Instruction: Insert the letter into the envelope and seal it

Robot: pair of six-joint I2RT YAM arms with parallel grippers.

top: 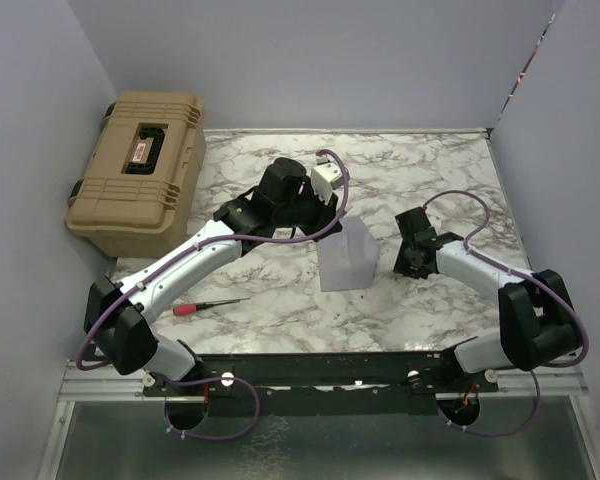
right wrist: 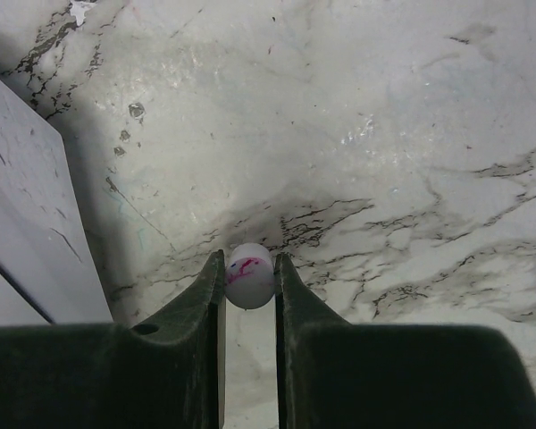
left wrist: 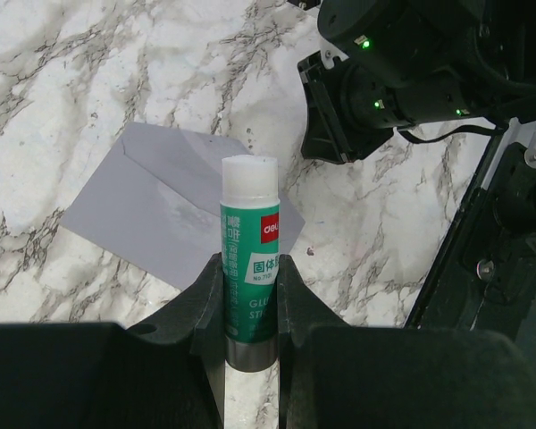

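Note:
The grey-lilac envelope (top: 346, 260) lies on the marble table (top: 430, 170) between the two grippers. In the left wrist view the envelope (left wrist: 152, 210) shows its triangular flap crease and a shiny patch. My left gripper (left wrist: 249, 268) is shut on an uncapped green glue stick (left wrist: 248, 234), its white tip pointing at the envelope from above. My right gripper (right wrist: 249, 266) is shut on a small white cap (right wrist: 249, 279) with pink marks, just right of the envelope's edge (right wrist: 22, 223). The peach letter is not in view.
A tan hard case (top: 140, 170) stands at the back left. A red-handled screwdriver (top: 205, 306) lies near the front left. Grey walls close in the table on three sides. The right arm's black wrist (left wrist: 402, 80) shows just beyond the envelope.

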